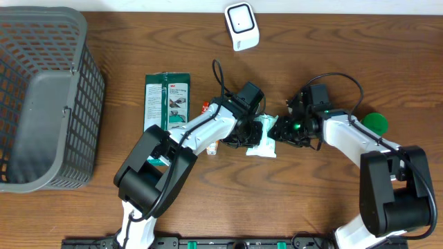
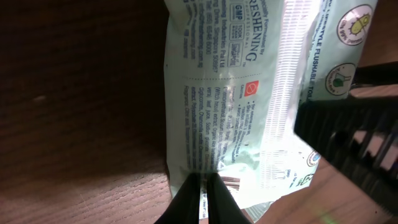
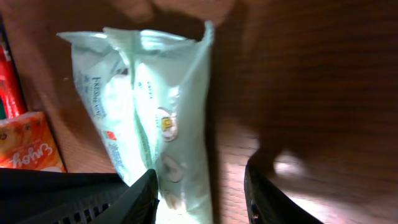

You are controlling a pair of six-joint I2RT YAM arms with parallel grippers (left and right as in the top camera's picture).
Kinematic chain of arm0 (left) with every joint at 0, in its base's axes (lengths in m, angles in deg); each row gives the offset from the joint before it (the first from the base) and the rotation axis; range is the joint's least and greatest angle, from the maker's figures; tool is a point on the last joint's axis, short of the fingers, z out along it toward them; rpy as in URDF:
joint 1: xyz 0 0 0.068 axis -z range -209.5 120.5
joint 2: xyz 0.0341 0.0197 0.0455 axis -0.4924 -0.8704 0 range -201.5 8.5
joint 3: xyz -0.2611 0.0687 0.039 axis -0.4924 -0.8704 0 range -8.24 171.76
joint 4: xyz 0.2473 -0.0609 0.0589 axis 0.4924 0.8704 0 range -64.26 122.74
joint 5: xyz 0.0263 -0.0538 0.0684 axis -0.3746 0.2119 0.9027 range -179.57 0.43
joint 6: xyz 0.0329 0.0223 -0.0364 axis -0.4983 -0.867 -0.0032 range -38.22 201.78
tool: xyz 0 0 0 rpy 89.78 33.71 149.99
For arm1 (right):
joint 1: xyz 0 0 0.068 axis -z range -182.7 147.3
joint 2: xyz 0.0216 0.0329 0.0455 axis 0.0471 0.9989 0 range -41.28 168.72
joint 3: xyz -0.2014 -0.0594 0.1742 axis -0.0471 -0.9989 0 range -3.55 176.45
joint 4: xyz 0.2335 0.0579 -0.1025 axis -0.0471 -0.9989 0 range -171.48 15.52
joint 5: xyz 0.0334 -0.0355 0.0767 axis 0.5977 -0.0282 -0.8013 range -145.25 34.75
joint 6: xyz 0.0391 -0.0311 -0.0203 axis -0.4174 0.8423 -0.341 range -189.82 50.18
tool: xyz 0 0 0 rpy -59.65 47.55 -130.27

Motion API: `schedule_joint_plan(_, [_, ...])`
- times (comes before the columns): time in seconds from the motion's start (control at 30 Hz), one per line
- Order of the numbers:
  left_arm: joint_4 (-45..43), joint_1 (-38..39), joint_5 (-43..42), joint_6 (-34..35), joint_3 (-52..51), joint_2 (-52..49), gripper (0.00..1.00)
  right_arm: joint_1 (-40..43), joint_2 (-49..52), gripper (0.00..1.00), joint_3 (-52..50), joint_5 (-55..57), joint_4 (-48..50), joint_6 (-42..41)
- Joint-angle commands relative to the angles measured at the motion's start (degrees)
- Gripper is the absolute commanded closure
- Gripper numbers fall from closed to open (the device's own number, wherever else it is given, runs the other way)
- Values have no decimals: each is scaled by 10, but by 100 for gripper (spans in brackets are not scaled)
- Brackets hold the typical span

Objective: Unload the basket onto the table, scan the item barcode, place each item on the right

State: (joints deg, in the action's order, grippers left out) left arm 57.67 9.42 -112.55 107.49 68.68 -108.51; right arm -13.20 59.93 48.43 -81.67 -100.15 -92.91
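Note:
The item is a pale mint wipes packet [image 1: 264,143] at the table's middle, between both arms. In the left wrist view the packet [image 2: 230,93] shows small print and a barcode [image 2: 231,182] near its lower edge, and my left gripper [image 2: 203,194] is shut on that edge. My left gripper [image 1: 254,129] comes in from the left. My right gripper [image 1: 277,131] meets the packet's other end. In the right wrist view the packet [image 3: 155,106] rests against one finger [image 3: 142,198], with a gap to the other, so my right gripper [image 3: 199,194] stands open. A white scanner [image 1: 241,26] stands at the back.
A grey mesh basket [image 1: 41,97] fills the left side. A dark green packet [image 1: 167,100] lies left of the arms. Small orange and red packets [image 3: 28,143] lie beside the wipes. A green round object [image 1: 374,123] sits behind the right arm.

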Motion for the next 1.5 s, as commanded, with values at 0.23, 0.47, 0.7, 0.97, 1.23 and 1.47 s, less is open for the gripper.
schedule_joint_plan(0.23, [2,0,31,3,-4,-27,92,-55,11,62,-14,4,37,-33])
schedule_joint_plan(0.47, [7,0,31,3,-4,-27,92,-60,11,75,-14,9,47,-31])
schedule_joint_plan(0.7, [5,-3,32,-19,-2,-4,92,-60,11,95,-14,8,51,-30])
schedule_joint_plan(0.97, [23,-34,101,-23,6,114,92,-59,0,99,-10,-41,62,27])
schedule_joint_plan(1.23, [84,-116,136,-23,6,274,92,-59,-99,99,32,3,-15,109])
schedule_joint_plan(1.47, [154,-271,136,-23,6,356,92,-60,-175,99,277,171,-295,184])
